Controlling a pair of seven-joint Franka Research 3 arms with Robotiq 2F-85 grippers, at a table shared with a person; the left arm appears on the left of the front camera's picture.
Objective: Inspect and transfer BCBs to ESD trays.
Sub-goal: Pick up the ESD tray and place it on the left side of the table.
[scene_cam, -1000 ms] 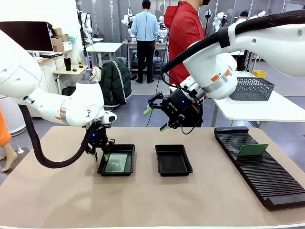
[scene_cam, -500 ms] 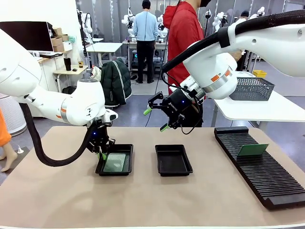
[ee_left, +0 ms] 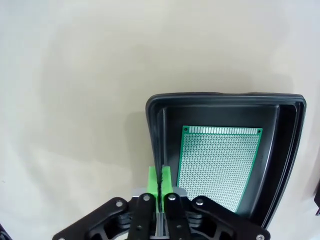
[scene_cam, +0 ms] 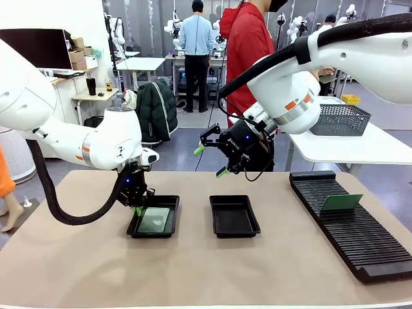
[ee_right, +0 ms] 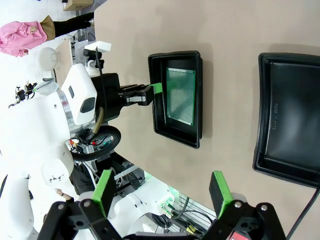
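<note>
The left ESD tray lies on the table at centre-left with a green BCB flat inside it. My left gripper is shut on this tray's left rim. In the left wrist view its green pads pinch the rim of the tray, and the perforated BCB lies beside them. The second ESD tray sits bare at the table's middle. My right gripper hangs open well above it, holding nothing. The right wrist view looks down past that gripper onto both trays.
A long black slotted rack runs along the table's right side with one green board standing in it. A grey mesh basket sits on a white side table. A person in red stands at the far side.
My left gripper has shut on the left tray's rim, and the tray with its board has slid slightly to the left. The right arm has stayed still.
</note>
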